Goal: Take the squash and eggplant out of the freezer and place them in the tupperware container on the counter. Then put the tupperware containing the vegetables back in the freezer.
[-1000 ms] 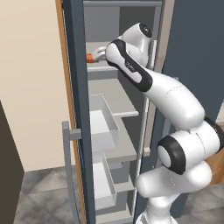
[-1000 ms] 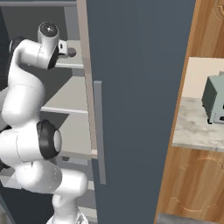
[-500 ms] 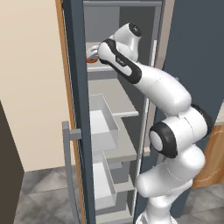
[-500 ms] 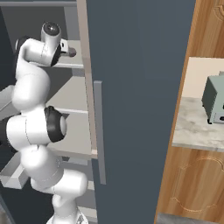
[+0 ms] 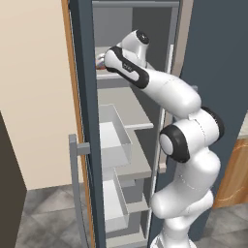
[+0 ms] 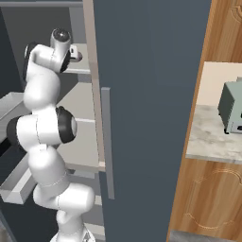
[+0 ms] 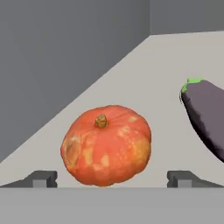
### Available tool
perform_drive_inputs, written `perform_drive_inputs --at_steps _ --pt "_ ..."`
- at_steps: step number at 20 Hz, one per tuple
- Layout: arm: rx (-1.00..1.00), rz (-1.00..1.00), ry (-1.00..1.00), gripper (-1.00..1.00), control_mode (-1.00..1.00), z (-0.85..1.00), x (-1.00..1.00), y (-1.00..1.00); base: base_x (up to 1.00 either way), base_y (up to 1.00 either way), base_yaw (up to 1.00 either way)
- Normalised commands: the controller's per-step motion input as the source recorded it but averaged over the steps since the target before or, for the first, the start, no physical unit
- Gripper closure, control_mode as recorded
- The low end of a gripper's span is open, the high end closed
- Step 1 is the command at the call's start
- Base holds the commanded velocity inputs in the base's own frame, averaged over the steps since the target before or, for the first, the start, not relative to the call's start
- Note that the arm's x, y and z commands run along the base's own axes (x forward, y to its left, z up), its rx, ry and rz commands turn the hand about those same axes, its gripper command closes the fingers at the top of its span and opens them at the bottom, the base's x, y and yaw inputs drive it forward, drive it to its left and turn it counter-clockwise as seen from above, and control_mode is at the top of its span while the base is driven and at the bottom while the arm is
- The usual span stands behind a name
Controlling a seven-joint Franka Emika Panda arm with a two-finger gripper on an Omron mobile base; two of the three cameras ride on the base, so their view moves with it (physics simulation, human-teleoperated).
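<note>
Both vegetables are still sitting on the freezer [image 5: 87,121] shelf, so nothing is packed yet. Gripper [image 7: 111,179] is hanging with jaws wide apart, framing the squash [image 7: 106,145]; the eggplant [image 7: 205,116] is lying apart beside it. Every transfer is remaining.

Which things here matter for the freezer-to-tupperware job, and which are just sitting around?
For the job:
- squash, between the open pincer tips
- eggplant, beside it on the same shelf
- freezer, door open
- counter

Just there:
- toaster oven on the counter
- pale drawers lower in the freezer
</note>
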Motion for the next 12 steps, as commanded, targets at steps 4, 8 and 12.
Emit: perform_drive_inputs --at_steps 4,8,12 --pt "-0.01 0.00 0.00 -1.00 -1.00 -0.06 0.55 0.19 0.00 0.00 0.00" --pt "0.00 0.00 0.00 -1.00 -1.00 0.00 0.41 0.23 0.00 0.00 0.00" --pt "-0.01 0.00 0.00 -1.00 -1.00 -0.04 0.13 0.24 0.00 0.00 0.00"
